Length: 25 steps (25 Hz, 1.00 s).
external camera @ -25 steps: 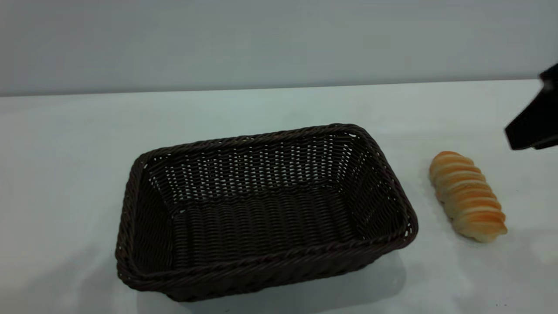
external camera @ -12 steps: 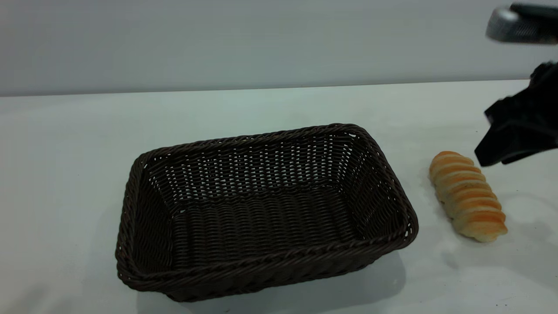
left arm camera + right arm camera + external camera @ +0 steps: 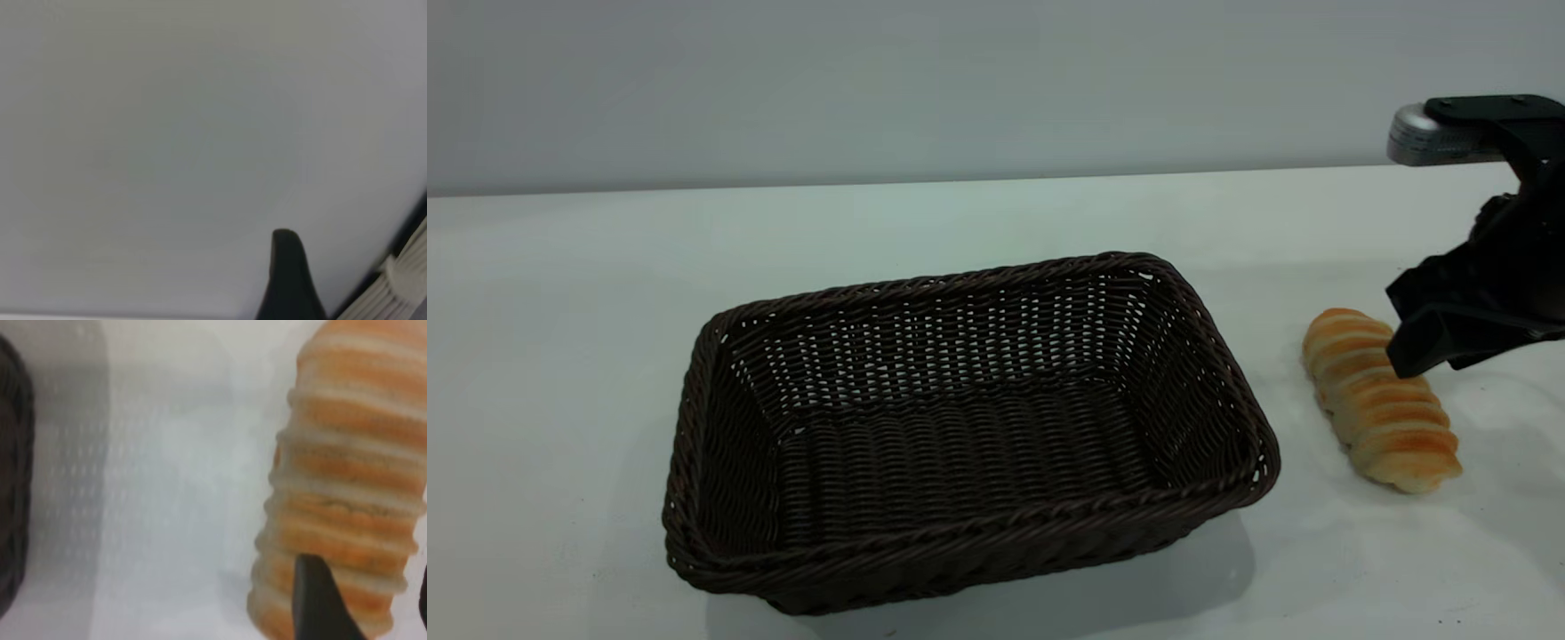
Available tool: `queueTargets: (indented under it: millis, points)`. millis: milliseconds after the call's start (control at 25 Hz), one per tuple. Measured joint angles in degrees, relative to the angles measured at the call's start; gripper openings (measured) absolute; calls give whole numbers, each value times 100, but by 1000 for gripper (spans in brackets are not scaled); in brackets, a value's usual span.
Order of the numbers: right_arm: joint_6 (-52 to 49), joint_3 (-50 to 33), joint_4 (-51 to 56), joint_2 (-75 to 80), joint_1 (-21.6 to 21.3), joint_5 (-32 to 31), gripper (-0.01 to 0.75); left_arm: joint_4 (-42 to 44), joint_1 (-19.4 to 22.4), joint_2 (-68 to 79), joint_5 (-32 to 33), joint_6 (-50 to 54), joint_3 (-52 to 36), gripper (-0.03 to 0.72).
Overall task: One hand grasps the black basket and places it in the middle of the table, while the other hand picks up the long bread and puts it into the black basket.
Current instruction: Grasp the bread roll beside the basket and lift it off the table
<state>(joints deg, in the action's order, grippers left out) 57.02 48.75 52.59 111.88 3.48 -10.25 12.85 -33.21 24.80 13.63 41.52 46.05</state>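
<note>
White counter point(image 3: 996, 222) unchanged; my right tool point(image 3: 1432, 342), fingers apart, has descended onto the bread point(image 3: 1383, 404), basket point(image 3: 969, 551) already centred.

A dark fingertip point(image 3: 287, 270) of the left hand against the grey wall.

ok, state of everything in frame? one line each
black basket: upright on the table, empty, untouched.
long bread: lying on the table beside the basket, outside it, not lifted.
right pincer: low at the bread's far end, one finger over the loaf; part open.
left pincer: out of the exterior view; its wrist view shows one finger against the grey wall.
</note>
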Motion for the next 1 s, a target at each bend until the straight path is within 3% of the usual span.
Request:
queueTargets:
  millis: [320, 840, 920, 1000]
  points:
    - [30, 203, 10, 499, 0, 127, 354, 0, -19, 67, 716, -575, 0, 524]
    - [44, 398, 164, 1175, 0, 298, 352, 0, -19, 222, 814, -700, 0, 518]
    - [44, 416, 208, 1257, 0, 303, 308, 0, -19, 222, 814, -700, 0, 518]
    - [57, 434, 221, 1277, 0, 303, 182, 0, -19, 222, 809, -704, 0, 517]
